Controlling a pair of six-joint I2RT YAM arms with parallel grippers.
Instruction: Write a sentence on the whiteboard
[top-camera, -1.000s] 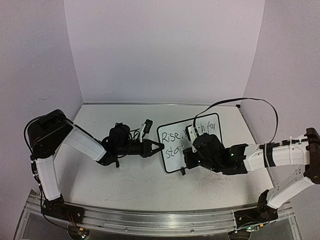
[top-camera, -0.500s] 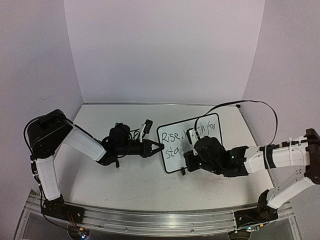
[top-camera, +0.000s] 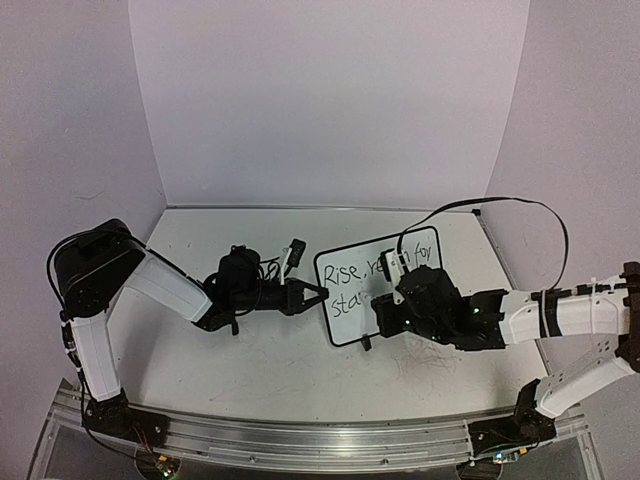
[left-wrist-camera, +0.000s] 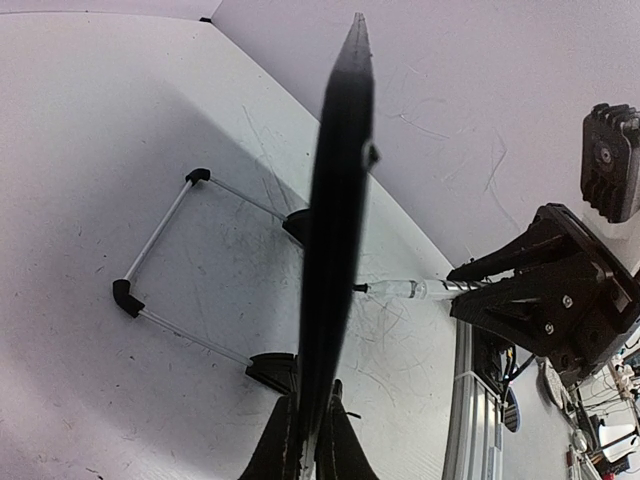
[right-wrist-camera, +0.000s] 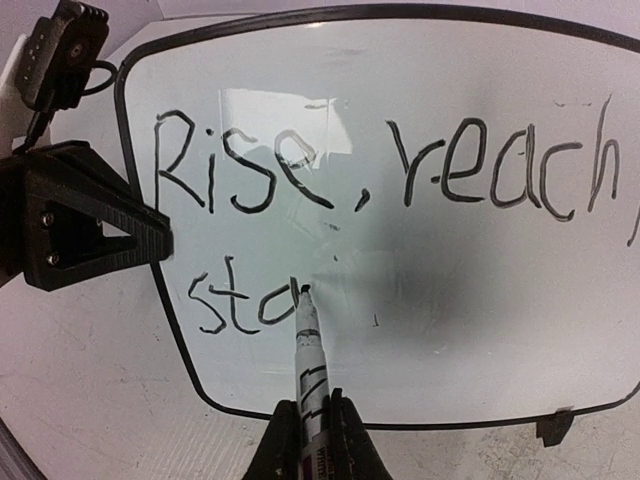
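While the right gripper pinches a thin white marker with a black tip between its fingers, the tip touches the small black-framed rectangular whiteboard just right of the "a" in "sta". The black handwritten sentence reads "Rise, reach for" on the top line and "sta" below. The whiteboard sits mid-table between the two arms, propped on a thin wire stand with black corners. The black left gripper clamps the board's left edge, jaws tight on the frame. A scuffed white tabletop lies underneath.
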